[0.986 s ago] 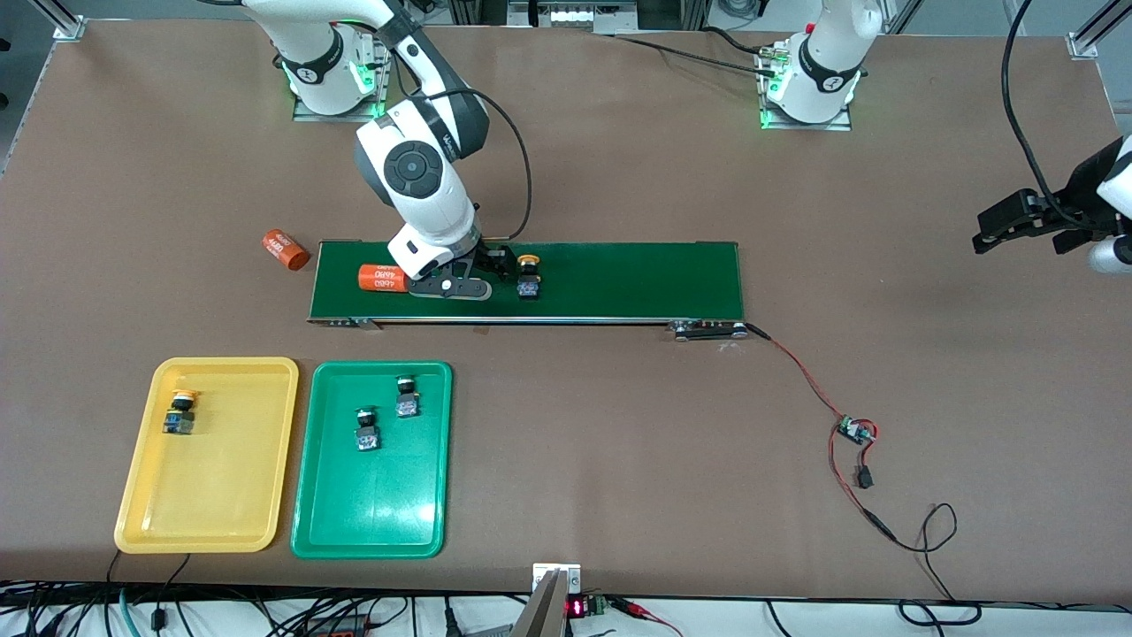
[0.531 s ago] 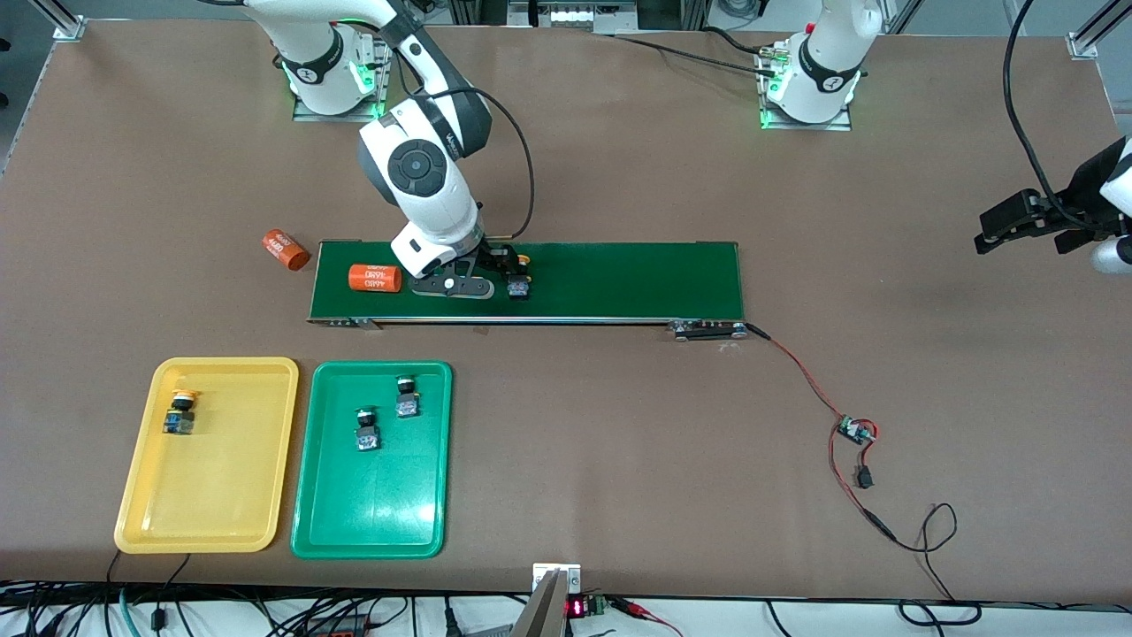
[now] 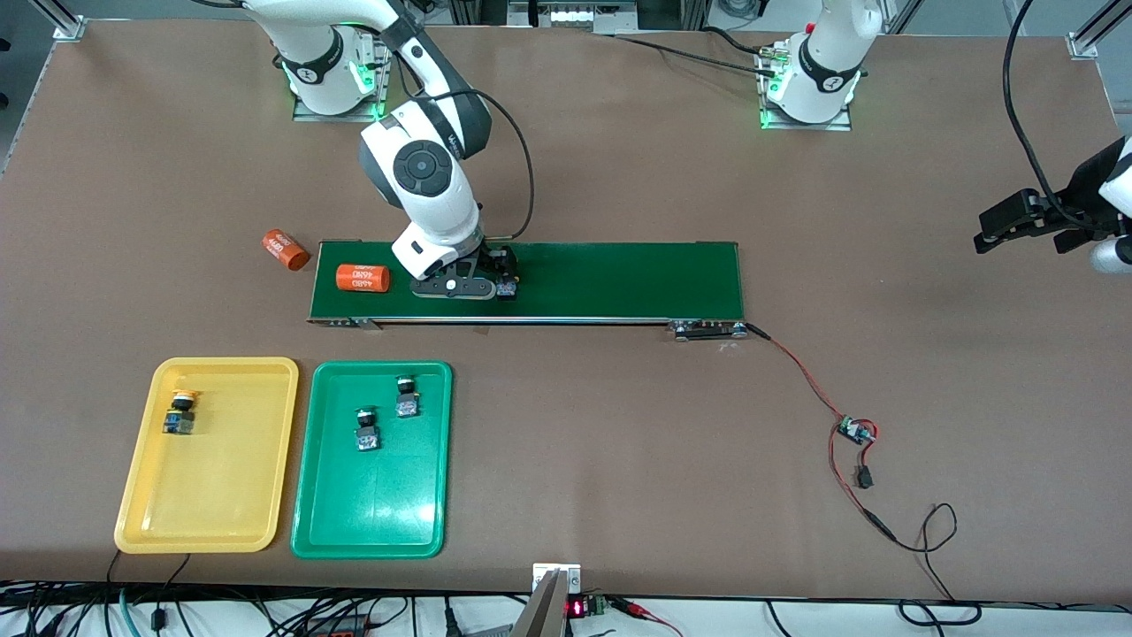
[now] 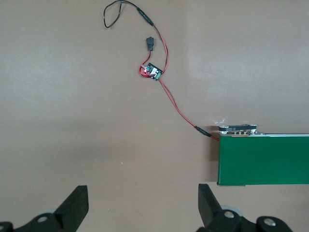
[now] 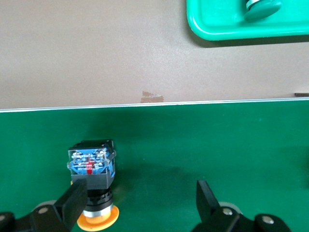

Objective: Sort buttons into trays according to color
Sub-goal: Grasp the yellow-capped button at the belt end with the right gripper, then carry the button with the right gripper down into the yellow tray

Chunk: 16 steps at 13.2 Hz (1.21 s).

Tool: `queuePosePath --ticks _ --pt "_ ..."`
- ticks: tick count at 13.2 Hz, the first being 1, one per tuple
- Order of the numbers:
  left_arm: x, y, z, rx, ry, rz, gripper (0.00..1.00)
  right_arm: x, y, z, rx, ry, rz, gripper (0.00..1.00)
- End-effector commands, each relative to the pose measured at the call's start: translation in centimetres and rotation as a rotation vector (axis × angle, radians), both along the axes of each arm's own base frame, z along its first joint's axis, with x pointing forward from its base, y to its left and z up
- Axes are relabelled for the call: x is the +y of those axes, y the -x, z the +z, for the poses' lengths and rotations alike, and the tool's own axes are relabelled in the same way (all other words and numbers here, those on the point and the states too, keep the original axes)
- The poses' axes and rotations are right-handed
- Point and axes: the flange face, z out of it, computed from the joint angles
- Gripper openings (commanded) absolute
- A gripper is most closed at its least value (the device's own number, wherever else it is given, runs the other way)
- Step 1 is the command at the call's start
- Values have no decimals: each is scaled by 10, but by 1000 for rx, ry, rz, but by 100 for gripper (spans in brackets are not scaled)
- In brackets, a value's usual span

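Yellow shallow plastic tray [image 3: 141, 518], nearer the front camera than the long dark-green conveyor belt [image 3: 619, 279], toward the right arm's end: one yellow-capped push-button switch [image 3: 180, 413] lies in it. Sorted.

Green shallow plastic tray [image 3: 371, 522], just beside the yellow tray and also nearer the camera than the belt: two green-capped push-button switches [image 3: 366, 429] [image 3: 406, 397] in it, near each other, apart. Sorted.

Off the belt's end, one orange printed cylinder [image 3: 285, 249] on the table; a second orange cylinder [image 3: 363, 278] on the belt. Neither belongs to the sort.

Right gripper [image 5: 140, 205] low over the belt, fingers spread wide. Last yellow-capped switch [image 5: 91, 169] lies on the belt on its side, touching or just inside one finger [image 5: 72, 200]; nothing gripped.

Left gripper [image 4: 142, 205], fingers apart and empty, waits over bare table off the belt's end toward the left arm.

Judgement: three of four placed; what remains is closing on this last switch and carrying it to the yellow tray.
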Motion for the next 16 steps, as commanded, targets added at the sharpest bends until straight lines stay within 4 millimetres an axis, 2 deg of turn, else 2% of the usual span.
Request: queuePosePath --ticks 1,12,13,14,15,16 --pt "1 5 4 1 -14 -11 100 4 -3 1 3 14 13 100" --pt "-3 6 4 4 -16 -19 100 9 0 -20 29 28 12 100" --pt "-3 6 4 4 -16 -19 100 8 1 -26 36 34 13 95" --pt "-3 6 4 8 -16 -19 100 9 1 -26 34 36 16 72" --pt "-3 7 4 10 -16 -19 100 9 1 -26 34 36 19 46" --pt "-3 7 4 11 -16 -19 100 9 2 -27 36 36 21 33"
